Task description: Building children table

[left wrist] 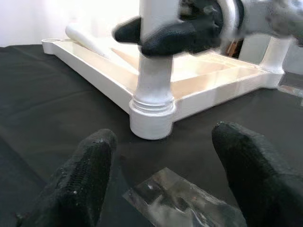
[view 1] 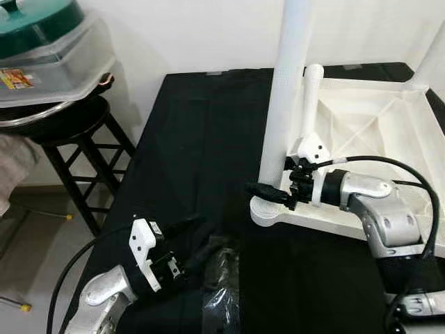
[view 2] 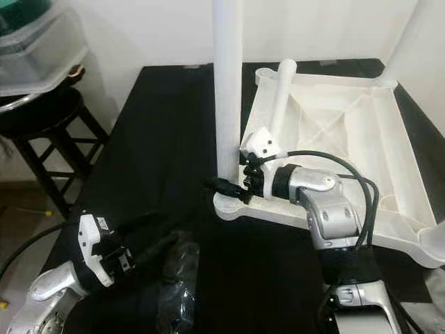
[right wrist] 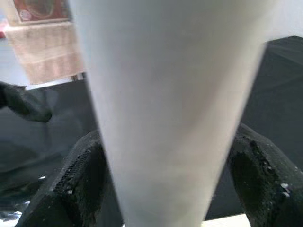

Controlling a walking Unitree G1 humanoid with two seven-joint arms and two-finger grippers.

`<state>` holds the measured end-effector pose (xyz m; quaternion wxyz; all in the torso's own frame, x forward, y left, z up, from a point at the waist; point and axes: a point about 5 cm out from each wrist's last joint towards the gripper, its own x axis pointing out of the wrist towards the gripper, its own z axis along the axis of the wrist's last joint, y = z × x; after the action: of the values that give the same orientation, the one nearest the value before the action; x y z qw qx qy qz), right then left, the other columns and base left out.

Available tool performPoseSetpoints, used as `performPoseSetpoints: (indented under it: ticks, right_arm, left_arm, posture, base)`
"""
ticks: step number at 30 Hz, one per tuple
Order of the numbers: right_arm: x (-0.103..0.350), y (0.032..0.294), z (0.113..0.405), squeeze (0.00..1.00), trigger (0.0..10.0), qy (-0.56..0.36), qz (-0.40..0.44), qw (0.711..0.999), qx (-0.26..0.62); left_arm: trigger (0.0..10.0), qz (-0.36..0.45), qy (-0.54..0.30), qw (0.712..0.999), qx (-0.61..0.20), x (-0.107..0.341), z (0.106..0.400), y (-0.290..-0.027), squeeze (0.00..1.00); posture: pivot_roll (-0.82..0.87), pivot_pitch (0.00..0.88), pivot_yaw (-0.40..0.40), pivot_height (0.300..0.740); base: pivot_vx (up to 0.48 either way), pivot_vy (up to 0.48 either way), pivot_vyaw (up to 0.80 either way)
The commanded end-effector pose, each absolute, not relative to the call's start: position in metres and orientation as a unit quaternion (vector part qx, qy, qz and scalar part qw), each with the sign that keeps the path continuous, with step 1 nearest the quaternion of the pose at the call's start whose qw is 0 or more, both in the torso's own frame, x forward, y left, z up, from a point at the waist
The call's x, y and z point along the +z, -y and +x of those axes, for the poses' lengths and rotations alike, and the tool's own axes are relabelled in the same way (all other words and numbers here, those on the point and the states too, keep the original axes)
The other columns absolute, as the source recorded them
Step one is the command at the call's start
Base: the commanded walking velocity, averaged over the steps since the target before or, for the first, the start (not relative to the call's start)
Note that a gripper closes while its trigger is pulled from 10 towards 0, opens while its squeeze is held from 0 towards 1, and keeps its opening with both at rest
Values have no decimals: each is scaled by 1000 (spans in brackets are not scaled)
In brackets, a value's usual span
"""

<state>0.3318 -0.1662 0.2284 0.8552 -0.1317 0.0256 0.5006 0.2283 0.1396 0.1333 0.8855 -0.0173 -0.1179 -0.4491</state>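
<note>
Plastic wrapping (view 1: 221, 285), clear and crumpled, lies at the lower centre of the frame on the black worktop (view 1: 188, 139), just beside the left end effector (view 1: 182, 245), whose fingers are spread and hold nothing.

Beyond it, at mid-frame, the right end effector (view 1: 268, 193) straddles the base of the upright leg (view 1: 284, 97), one finger on each side and close against it. The leg's long axis runs vertically, rising from the near-left corner socket of the inverted tabletop (view 1: 368, 139). The right arm is plainly the nearer to this joint; the left sits well apart, facing it.

A second leg (view 1: 310, 97) lies loose and tilted inside the tabletop frame, just behind the right wrist. A third stands at the upper right corner (view 1: 434, 49).

Judgement: seating this leg depends on working about its vertical axis; the loose leg may foul the wrist.

At upper left, off the worktop, a black stool (view 1: 76, 142) carries a plastic container (view 1: 49, 62).
</note>
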Motion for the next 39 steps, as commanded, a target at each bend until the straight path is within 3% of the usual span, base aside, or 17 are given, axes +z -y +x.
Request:
performPoseSetpoints:
  ticks: [1,7,26,33,36,37,39]
  right_arm:
    - [234,165,334,0,10000,-12,-124,844,521]
    - [254,156,350,0,10000,8,-108,826,553]
    - [255,158,361,0,10000,8,-118,829,547]
    - [234,161,363,0,10000,-23,-113,834,540]
    - [223,165,363,0,9686,-35,-107,841,529]
    - [215,168,363,0,6784,-43,-103,846,521]
    - [215,168,363,0,6784,-43,-103,846,521]
  left_arm:
    - [10000,0,116,887,-446,131,223,-139,0]
    - [10000,31,124,895,-427,127,219,-133,0]
    - [10000,37,113,887,-446,126,219,-132,0]
    - [10000,32,113,887,-447,127,218,-131,0]
    - [10000,26,113,888,-444,127,217,-132,0]
    - [10000,21,113,889,-442,127,217,-132,0]
    - [10000,21,113,889,-442,127,217,-132,0]
  posture:
    - [72,133,56,740]
    - [92,146,69,740]
    - [97,157,85,740]
    - [95,160,80,740]
    - [95,166,80,740]
    - [94,167,79,740]
    - [94,167,79,740]
  base:
    - [0,0,0]
    - [0,0,0]
    - [0,0,0]
    - [0,0,0]
    - [0,0,0]
    - [0,0,0]
    - [0,0,0]
